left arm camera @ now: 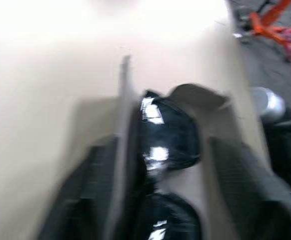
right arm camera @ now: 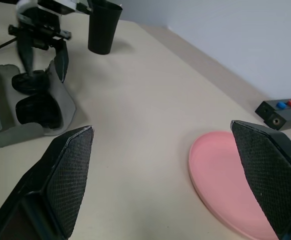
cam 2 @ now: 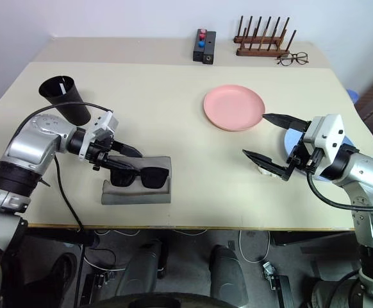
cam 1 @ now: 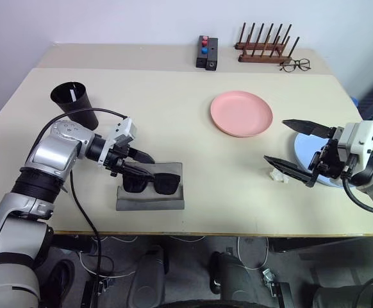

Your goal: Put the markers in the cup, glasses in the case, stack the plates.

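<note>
Left eye view first: the light blue plate point(cam 1: 302, 149) is mostly hidden behind the right gripper point(cam 1: 292, 144), so you only get a slice of its rim, and a small white bit point(cam 1: 276, 174) lying by its edge is too tiny to identify. The black cup point(cam 1: 75, 102) has one pale stick poking out near its rim, probably a marker, but I can't tell how many are in there.

The left gripper point(cam 1: 141, 163) sits right at the sunglasses point(cam 1: 151, 184), which lie in the open grey case point(cam 1: 150, 192) near the front edge of the table point(cam 1: 174, 115). Its fingers look narrowed around the near end of the frame, but whether they're actually pinching it I can't say. The left wrist view is smeared, just glossy dark lenses between two blurry dark fingers.

Right gripper hovers with its fingers spread wide, nothing between them. In the right wrist view the pink plate is cut off at the edge.

Counts: two plates, the salmon pink plate point(cam 1: 241, 113) lying apart from the blue one, not stacked. One cup, one case, one pair of sunglasses. At the back there's one wooden peg rack point(cam 1: 263, 45), one pair of thin-framed clear spectacles point(cam 1: 295, 65) and one black box with coloured buttons point(cam 1: 207, 52).
</note>
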